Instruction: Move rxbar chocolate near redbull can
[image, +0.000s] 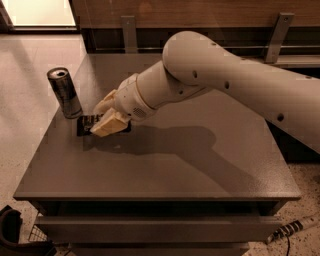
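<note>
Camera view: gripper (98, 121) low over left part of grey table (165, 170), jaws clenched on rxbar chocolate (86, 125). Bar's dark end sticks out left of jaws, lying flat, close to tabletop; contact with surface unclear. Redbull can (65, 93) upright, up-left of jaws, near bar but apart. Arm (225, 75) reaches in from right.

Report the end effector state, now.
The end effector is closed on the rxbar chocolate, low over the table's left part, beside the redbull can.
</note>
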